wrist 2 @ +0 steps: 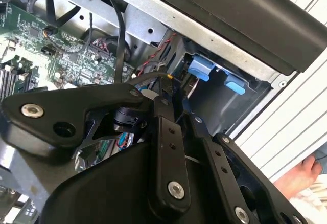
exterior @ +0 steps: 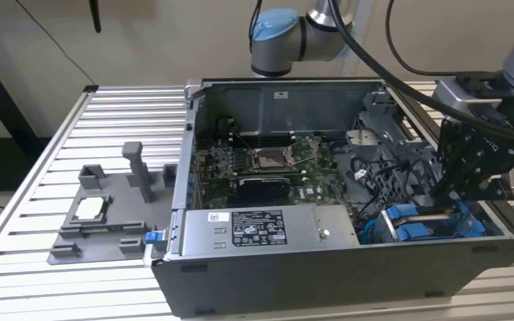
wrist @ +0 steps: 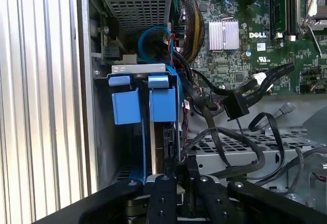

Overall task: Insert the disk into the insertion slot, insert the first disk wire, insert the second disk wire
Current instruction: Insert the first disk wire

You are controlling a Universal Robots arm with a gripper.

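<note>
claw point(exterior: 442, 208) | down at insertion slot point(exterior: 411, 226) | inside open computer case point(exterior: 328, 284)

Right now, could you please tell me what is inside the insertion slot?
Inside the insertion slot sit two blue carrier frames; the pincer hides its near end.

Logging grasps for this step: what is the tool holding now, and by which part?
Cannot tell. The tool is down at the slot, beside the disk and black cables, and its contact point is hidden.
</note>
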